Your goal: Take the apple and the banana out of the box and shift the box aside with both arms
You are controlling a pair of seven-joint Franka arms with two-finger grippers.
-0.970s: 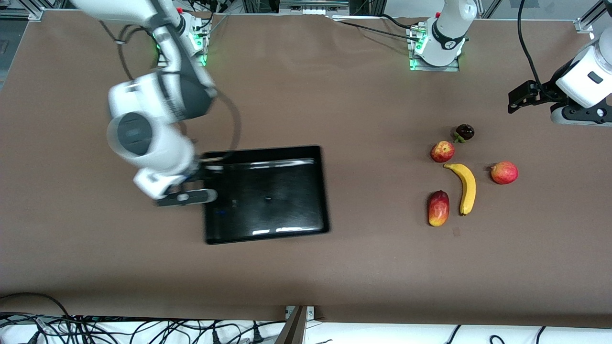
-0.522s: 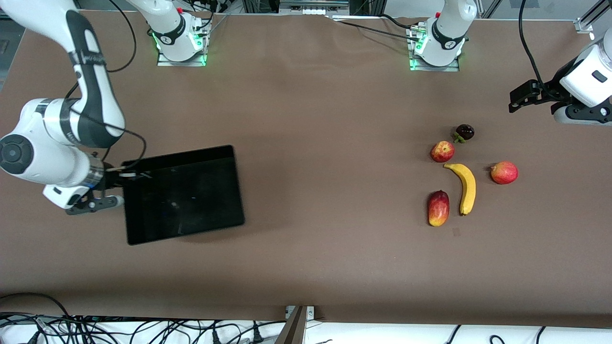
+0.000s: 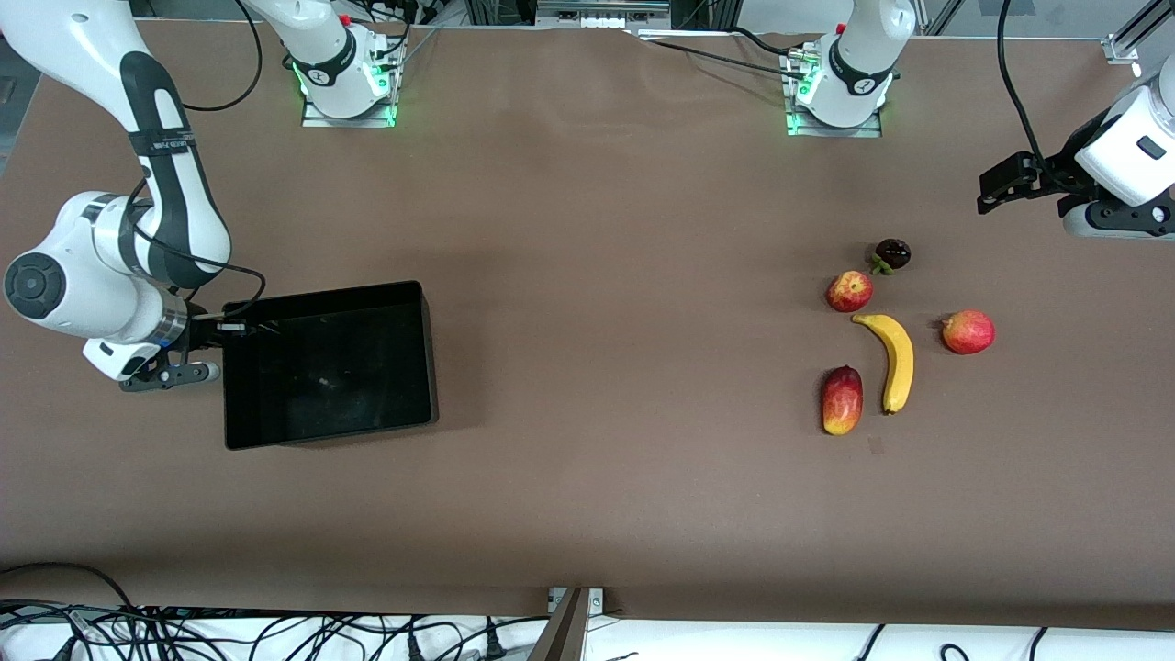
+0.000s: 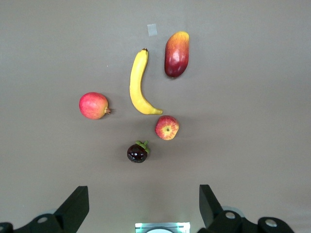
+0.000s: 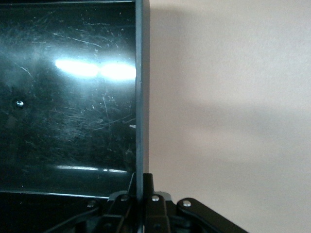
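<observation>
The black box [image 3: 326, 296] is at the right arm's end of the table. My right gripper [image 3: 223, 329] is shut on the rim of its end wall; in the right wrist view the jaws [image 5: 142, 188] pinch the thin wall [image 5: 142, 97]. The yellow banana [image 3: 895, 361] and the small red apple [image 3: 849, 291] lie toward the left arm's end, the apple farther from the front camera. My left gripper [image 3: 987, 188] is open and empty, held high over that end. Its wrist view shows the banana [image 4: 140, 82] and apple [image 4: 166, 127] past the open gripper [image 4: 143, 206].
A red-yellow mango [image 3: 842, 399] lies beside the banana. A dark mangosteen [image 3: 891, 254] sits just past the apple. Another round red fruit [image 3: 967, 331] lies beside the banana, toward the table's end. The arm bases [image 3: 833, 92] stand along the table's back edge.
My right gripper has pulled the black box from the table's middle toward the right arm's end. The left arm and the fruits have hardly moved.
</observation>
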